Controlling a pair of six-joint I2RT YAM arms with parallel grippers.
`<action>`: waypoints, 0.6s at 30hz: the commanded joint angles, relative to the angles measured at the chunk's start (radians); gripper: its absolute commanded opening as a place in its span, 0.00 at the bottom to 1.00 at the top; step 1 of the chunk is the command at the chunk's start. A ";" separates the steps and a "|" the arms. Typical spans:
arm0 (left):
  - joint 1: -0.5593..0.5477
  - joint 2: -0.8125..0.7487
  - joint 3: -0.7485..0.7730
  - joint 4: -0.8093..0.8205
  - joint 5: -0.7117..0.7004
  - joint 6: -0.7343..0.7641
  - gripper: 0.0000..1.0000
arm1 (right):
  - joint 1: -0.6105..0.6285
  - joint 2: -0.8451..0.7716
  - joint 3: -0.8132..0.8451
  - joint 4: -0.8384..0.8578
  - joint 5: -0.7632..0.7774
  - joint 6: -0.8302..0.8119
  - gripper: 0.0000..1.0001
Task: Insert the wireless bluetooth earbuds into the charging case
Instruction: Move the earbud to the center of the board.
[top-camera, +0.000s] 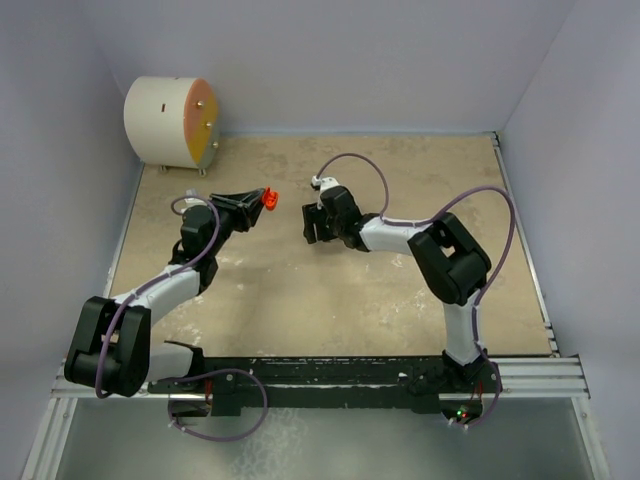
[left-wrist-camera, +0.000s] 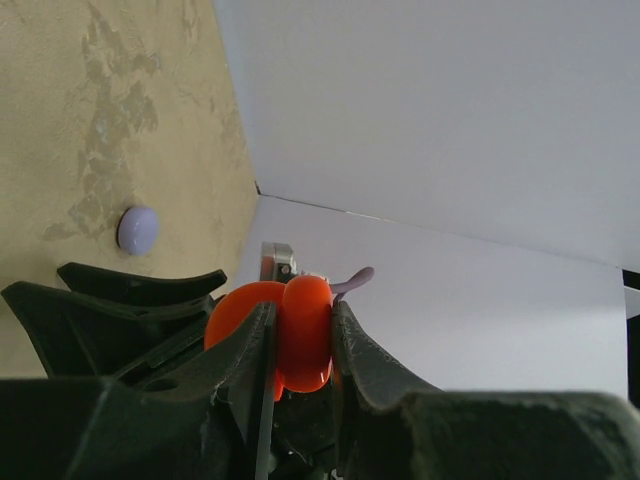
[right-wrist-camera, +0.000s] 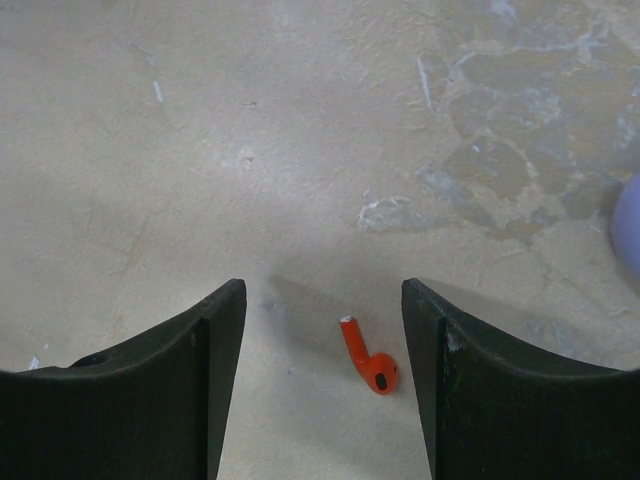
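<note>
My left gripper (top-camera: 262, 201) is shut on a round red charging case (top-camera: 269, 199) and holds it above the table. In the left wrist view the case (left-wrist-camera: 305, 330) sits clamped between the two fingers of the gripper (left-wrist-camera: 300, 305). My right gripper (top-camera: 311, 224) is open and points down at the table, just right of the case. In the right wrist view one red earbud (right-wrist-camera: 368, 357) lies on the table between the open fingers of the gripper (right-wrist-camera: 322, 287), nearer the right finger. No other earbuds show.
A lavender round case (left-wrist-camera: 138, 229) lies on the table; a lavender edge (right-wrist-camera: 630, 235) shows at the right of the right wrist view. A white cylinder with an orange face (top-camera: 170, 122) stands at the back left corner. Walls enclose the table.
</note>
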 joint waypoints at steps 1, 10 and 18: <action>0.010 -0.026 -0.014 0.040 0.007 0.022 0.00 | 0.011 0.026 0.050 -0.030 -0.063 -0.047 0.66; 0.014 -0.041 -0.020 0.032 0.006 0.021 0.00 | 0.034 0.039 0.056 -0.091 -0.110 -0.060 0.67; 0.014 -0.049 -0.022 0.031 0.008 0.021 0.00 | 0.047 0.000 0.007 -0.112 -0.111 -0.050 0.68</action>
